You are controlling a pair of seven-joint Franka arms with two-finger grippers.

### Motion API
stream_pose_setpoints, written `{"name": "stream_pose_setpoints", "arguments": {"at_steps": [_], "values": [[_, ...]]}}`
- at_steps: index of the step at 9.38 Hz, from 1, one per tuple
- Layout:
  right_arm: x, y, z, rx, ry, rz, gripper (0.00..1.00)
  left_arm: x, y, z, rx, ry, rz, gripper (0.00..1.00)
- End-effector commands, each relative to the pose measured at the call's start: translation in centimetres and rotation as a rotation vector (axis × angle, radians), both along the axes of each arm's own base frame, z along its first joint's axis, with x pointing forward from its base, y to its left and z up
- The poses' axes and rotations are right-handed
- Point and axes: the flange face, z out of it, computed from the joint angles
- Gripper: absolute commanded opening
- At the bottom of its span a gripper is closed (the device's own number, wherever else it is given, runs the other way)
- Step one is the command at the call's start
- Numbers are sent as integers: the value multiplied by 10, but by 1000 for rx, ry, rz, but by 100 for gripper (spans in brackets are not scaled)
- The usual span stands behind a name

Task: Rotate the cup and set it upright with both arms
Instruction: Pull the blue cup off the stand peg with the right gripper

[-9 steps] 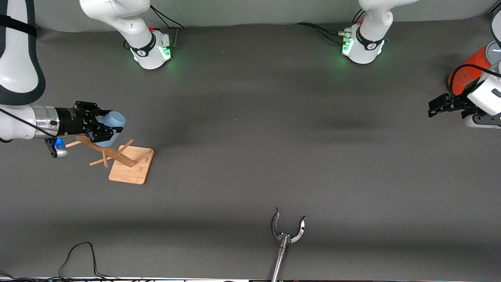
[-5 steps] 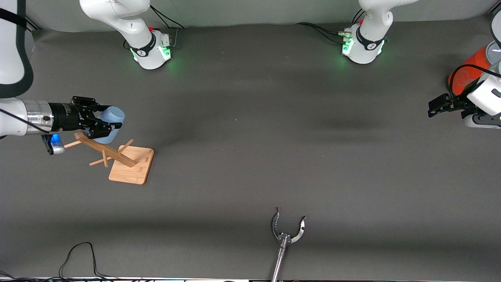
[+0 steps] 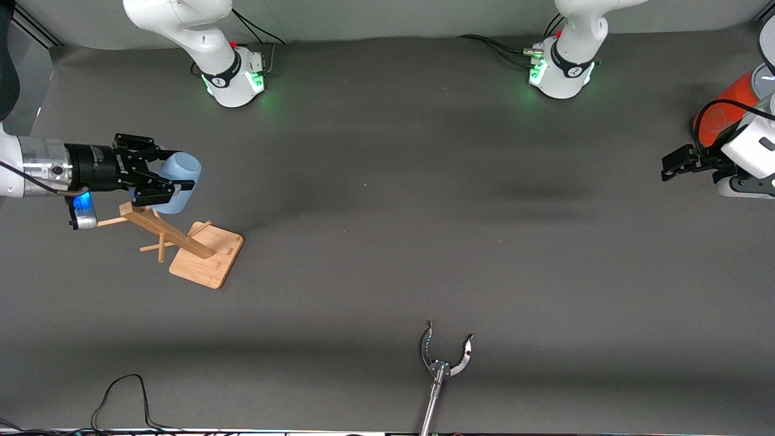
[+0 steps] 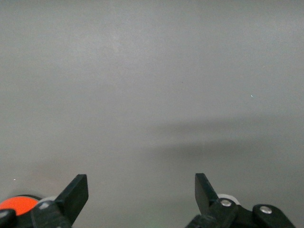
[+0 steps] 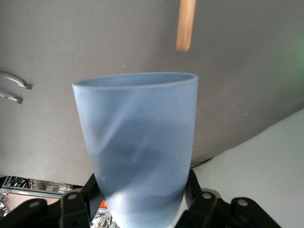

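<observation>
Here, the right gripper point(image 3: 158, 177) is clamping the light-blue cup point(image 3: 179, 174) by its narrow base, holding it on its side over the wooden rack point(image 3: 181, 242) near the table edge at the right arm's end, mouth tilted down toward the rack. The distant left gripper is waiting at the table edge at the left arm's end, its jaws spread wide and holding nothing, beside an orange cylinder point(image 3: 726, 106).

- cup point(image 3: 179, 174): plain light blue
- rack point(image 3: 194, 254): pale wood
- cylinder point(image 3: 723, 109), at 3 o'clock: orange
- bench point(image 3: 393, 242): dark grey
- grippers: black
</observation>
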Motion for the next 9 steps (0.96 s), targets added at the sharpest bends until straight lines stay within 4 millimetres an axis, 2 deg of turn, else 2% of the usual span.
{"name": "stream_pose_setpoints", "arguments": {"at_steps": [1, 2, 3, 4, 5, 7, 9], "values": [[2, 41, 25, 13, -3, -18, 13, -6, -2, 7, 2, -5, -12, 100], [4, 74, 38, -4, -33, -9, 13, -6, -1, 6, 2, -4, -12, 100], [8, 107, 40, -18, -56, 1, 13, -6, -1, 5, 1, -2, -12, 100], [13, 127, 42, -17, -112, -11, 13, -6, 1, 5, 1, -4, -10, 100], [15, 162, 37, -27, -162, 9, 13, -5, 2, 4, 1, -4, -7, 100], [28, 231, 9, -90, -247, 76, 13, -5, 2, 4, 1, -1, -6, 100], [41, 297, -41, -102, -328, 42, 13, -5, 10, 3, -1, 0, 13, 100]]}}
